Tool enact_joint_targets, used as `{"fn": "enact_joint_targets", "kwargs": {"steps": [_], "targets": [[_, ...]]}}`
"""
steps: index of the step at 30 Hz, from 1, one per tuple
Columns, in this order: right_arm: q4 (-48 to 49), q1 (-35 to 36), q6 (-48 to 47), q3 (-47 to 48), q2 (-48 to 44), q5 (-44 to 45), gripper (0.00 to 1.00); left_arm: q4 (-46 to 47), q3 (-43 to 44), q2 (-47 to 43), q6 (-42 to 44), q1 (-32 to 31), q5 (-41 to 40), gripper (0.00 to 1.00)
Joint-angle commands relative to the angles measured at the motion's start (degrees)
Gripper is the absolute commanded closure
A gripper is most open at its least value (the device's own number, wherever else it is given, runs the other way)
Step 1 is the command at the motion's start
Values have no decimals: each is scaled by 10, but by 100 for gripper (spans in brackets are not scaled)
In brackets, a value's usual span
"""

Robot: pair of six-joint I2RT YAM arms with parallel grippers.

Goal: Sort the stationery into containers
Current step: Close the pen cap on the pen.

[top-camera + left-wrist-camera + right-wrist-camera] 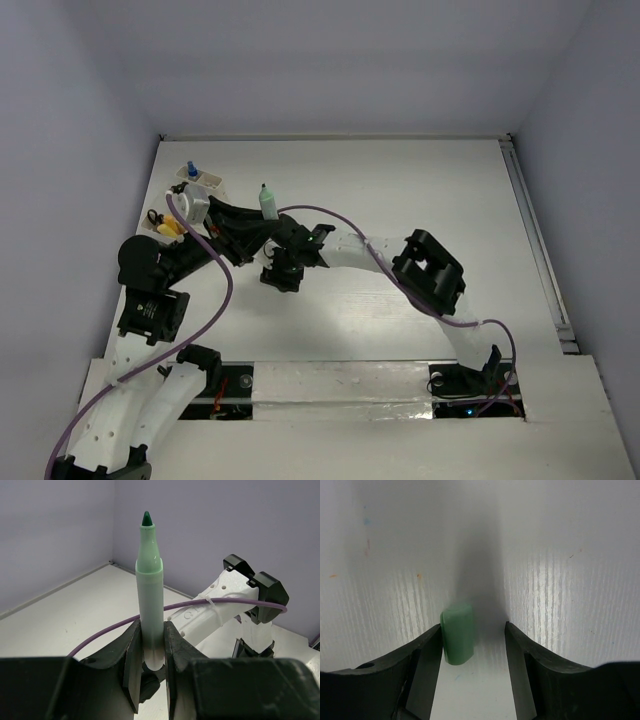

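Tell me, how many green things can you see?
2. A marker stands clamped in the left gripper; its cap lies on the table inside the open right gripper. The arms may hide more.

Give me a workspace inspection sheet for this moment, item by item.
Surface: white table, faint colour specks.
Job's things: green marker held upright; green marker cap lying on the table; bin at far left with a blue-capped pen in it; yellow item beside it, unclear.
Clutter: nothing seen.
Grippers: left gripper shut on the marker; right gripper open, straddling the marker cap.
Cables: purple cable along each arm.
Surroundings: plain pale walls on three sides.
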Motion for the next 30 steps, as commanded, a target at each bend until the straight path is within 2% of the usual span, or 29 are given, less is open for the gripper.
{"fn": "enact_joint_targets", "kwargs": {"steps": [1, 4, 6, 7, 10, 16, 19, 20, 22, 23, 27, 30], "targets": [[-8, 9, -9, 21, 16, 8, 44, 19, 16, -2, 10, 3, -2, 100], [-3, 9, -5, 25, 22, 7, 52, 19, 14, -1, 10, 3, -4, 100], [-5, 9, -5, 32, 27, -3, 67, 16, 13, 0, 12, 3, -6, 100], [-7, 9, -5, 34, 33, -4, 80, 15, 13, 0, 13, 3, -8, 100], [-3, 9, 6, 41, 37, -4, 100, 10, 11, 0, 18, 3, -17, 100], [110, -33, 78, -10, -23, -71, 100, -10, 4, 1, 30, 3, -50, 100], [223, -82, 162, -82, -92, -99, 100, -14, 1, 2, 31, 3, -57, 100], [306, -111, 215, -134, -111, -106, 100, -11, -1, 2, 30, 3, -58, 100], [375, -143, 278, -179, -167, -123, 100, -9, -5, 7, 24, 3, -57, 100], [438, -159, 350, -199, -182, -124, 100, -2, -7, 9, 21, 3, -56, 100], [548, -227, 482, -275, -243, -104, 100, 22, -21, 29, -7, 3, -28, 100], [599, -235, 560, -285, -279, -60, 100, 30, -28, 51, -24, 3, -15, 100]]}}
